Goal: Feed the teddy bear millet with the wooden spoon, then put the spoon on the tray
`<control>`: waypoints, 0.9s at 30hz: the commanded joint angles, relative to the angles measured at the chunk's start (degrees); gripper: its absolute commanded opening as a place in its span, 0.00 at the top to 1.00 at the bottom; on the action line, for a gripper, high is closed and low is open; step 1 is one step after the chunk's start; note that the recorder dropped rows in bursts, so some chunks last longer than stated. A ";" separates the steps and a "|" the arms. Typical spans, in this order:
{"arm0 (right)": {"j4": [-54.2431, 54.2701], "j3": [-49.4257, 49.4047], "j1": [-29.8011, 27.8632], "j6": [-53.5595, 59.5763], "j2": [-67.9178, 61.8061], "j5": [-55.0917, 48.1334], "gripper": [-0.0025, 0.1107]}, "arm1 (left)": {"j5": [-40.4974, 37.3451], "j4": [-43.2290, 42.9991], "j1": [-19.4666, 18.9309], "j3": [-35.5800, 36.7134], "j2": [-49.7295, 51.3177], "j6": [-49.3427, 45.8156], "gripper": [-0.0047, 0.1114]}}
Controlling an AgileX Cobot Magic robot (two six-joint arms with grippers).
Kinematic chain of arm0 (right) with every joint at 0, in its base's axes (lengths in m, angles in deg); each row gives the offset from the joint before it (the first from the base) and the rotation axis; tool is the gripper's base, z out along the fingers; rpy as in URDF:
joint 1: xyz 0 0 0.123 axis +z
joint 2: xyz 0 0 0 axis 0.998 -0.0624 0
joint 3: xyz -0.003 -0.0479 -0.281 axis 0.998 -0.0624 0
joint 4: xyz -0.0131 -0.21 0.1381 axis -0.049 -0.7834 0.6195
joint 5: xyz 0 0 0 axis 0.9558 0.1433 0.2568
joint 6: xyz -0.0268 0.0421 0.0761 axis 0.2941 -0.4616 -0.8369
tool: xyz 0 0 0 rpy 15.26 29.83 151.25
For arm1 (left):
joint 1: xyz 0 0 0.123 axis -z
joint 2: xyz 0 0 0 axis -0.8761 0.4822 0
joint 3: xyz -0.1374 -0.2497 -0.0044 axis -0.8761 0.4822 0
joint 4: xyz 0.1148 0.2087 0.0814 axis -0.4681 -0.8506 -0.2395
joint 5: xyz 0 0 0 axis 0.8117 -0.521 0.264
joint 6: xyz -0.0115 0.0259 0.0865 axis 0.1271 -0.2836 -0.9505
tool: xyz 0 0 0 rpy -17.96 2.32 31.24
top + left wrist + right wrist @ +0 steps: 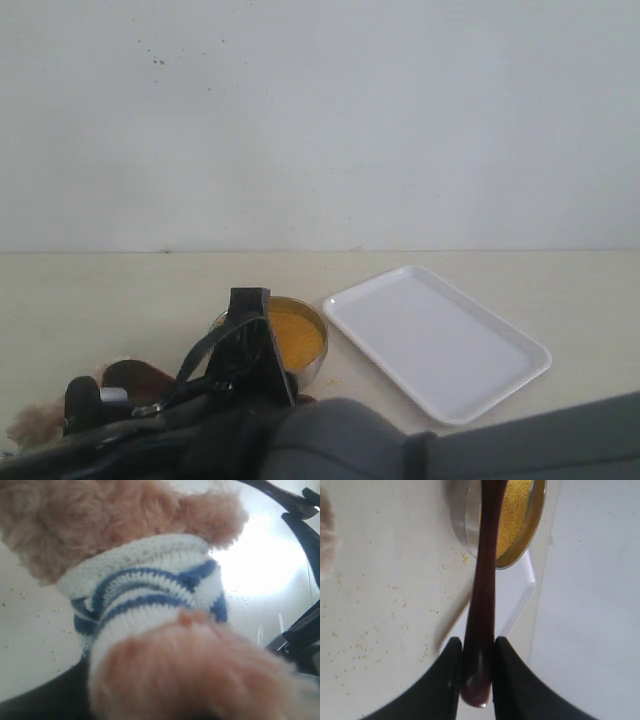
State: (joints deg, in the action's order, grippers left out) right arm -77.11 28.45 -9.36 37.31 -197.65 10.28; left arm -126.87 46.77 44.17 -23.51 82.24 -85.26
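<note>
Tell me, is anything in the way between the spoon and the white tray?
Yes, the bowl of millet. The right gripper holds the wooden spoon at the bear; the tray beside the bowl has nothing on it.

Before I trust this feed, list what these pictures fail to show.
- Spoon head: cut off at the right wrist view's top edge; arm hides part of it in the exterior view.
- Bear face: left wrist view, too close, blurred.
- Left jaws: left wrist view, bear covers them.
</note>
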 commanded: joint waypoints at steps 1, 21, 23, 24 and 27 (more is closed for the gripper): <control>1.66 0.01 0.14 -1.77 3.21 -0.10 0.98 | -1.32 1.05 -0.05 0.11 0.06 -0.26 0.93; 10.98 0.01 -3.65 -6.16 7.97 -0.10 0.98 | -1.32 1.05 -0.05 0.11 0.06 -0.26 0.93; 12.22 -1.47 -6.24 -7.33 10.30 -0.10 0.98 | -1.32 1.05 -0.05 0.11 0.06 -0.26 0.93; 12.57 -2.42 -7.44 -8.18 11.38 -0.10 0.98 | -1.32 1.05 -0.05 0.11 0.06 -0.26 0.93; 13.91 -6.85 -12.35 -10.44 14.92 3.57 0.98 | -1.32 1.05 -0.05 0.11 0.06 -0.26 0.93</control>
State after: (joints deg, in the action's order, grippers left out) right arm -64.43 24.74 -18.06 29.14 -186.07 11.64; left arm -126.87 46.77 44.17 -23.51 82.24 -85.26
